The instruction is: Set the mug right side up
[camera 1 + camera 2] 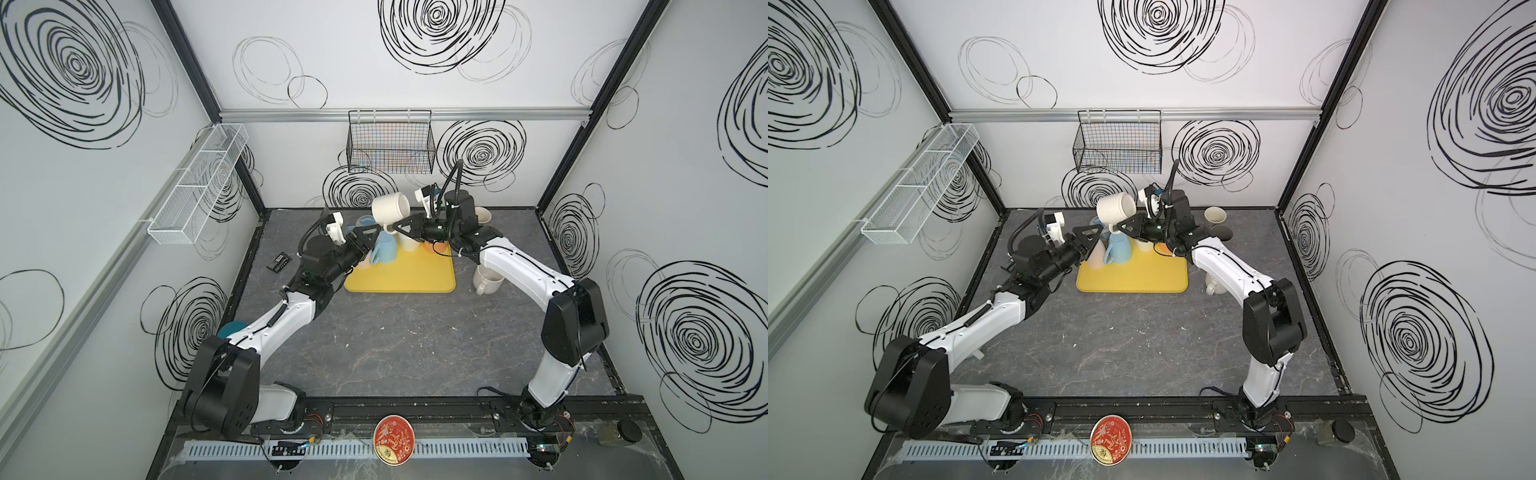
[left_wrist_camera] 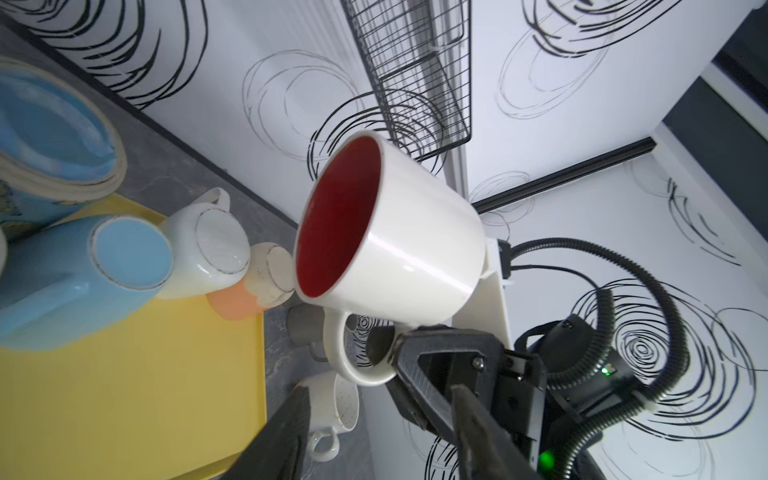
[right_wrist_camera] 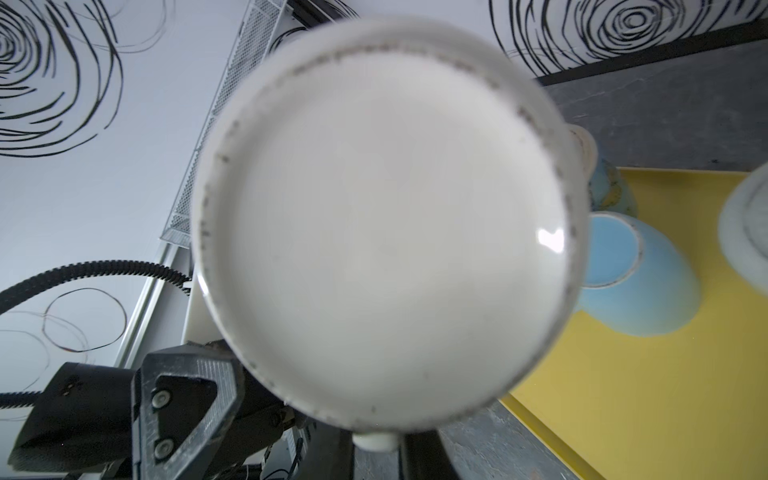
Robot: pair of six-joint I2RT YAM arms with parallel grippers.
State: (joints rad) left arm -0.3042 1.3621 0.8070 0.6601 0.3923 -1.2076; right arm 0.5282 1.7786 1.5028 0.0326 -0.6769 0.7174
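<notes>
White walls scrawled with black swirls close in a dark, marbled counter point(image 1: 415, 353). A black wire basket point(image 1: 390, 145) hangs on the back wall and a white mesh basket point(image 1: 199, 187) on the left one. At the back of the counter a yellow tray point(image 1: 415, 278) carries several mugs standing mouth down: a light blue mug point(image 1: 384, 249), a white mug point(image 2: 208, 249) touching it, a peach cup point(image 2: 237, 303) and a globe-printed mug point(image 3: 611, 191). These crowd the space directly under both grippers. Off the tray to the right a speckled cream mug point(image 1: 488, 278) stands upright, partly behind the right arm, with a beige cup point(image 1: 482, 216) near the back wall. The task's mug point(image 1: 390, 210) is in the air above the tray's far edge, tipped on its side, white outside and deep red inside, mouth towards the left arm and handle hanging down. The right gripper point(image 1: 394, 227) has its fingers clamped on that handle. The left gripper point(image 1: 374, 230) sits just beside the handle, fingers apart and holding nothing.
</notes>
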